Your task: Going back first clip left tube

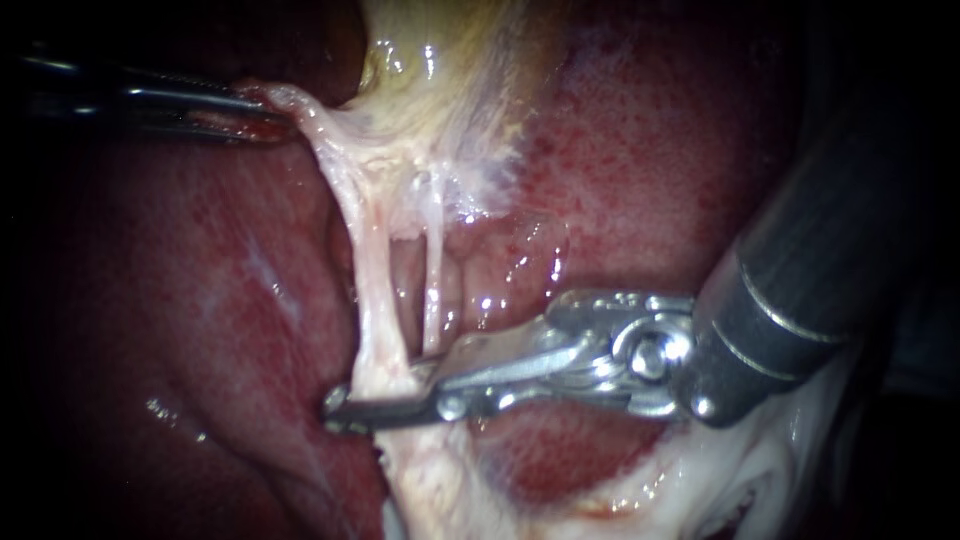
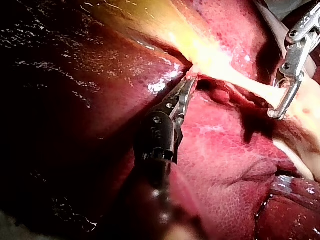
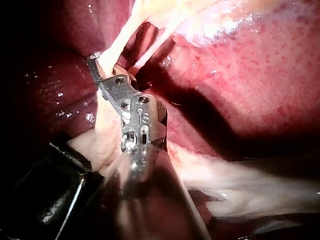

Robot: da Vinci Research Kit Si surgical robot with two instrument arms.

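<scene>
Two pale tubes run down from the yellowish gallbladder (image 1: 440,90) over the red liver (image 1: 650,150): the left tube (image 1: 372,300) is thick, the right tube (image 1: 433,290) thin. My right instrument (image 1: 380,392) reaches in from the right with its jaws open, low across the left tube, which lies between them. The right wrist view shows those jaws (image 3: 100,65) astride the same tube (image 3: 120,42). My left instrument (image 1: 255,105) comes in at the upper left, shut on the gallbladder's pale edge and holding it stretched. It appears again in its own wrist view (image 2: 189,82).
White fatty tissue (image 1: 760,480) lies below the right instrument's wrist. Liver surrounds the tubes on both sides. In the right wrist view a dark block (image 3: 50,200) sits beside the right instrument's shaft. In the left wrist view the right instrument (image 2: 280,107) hangs ahead of the left one.
</scene>
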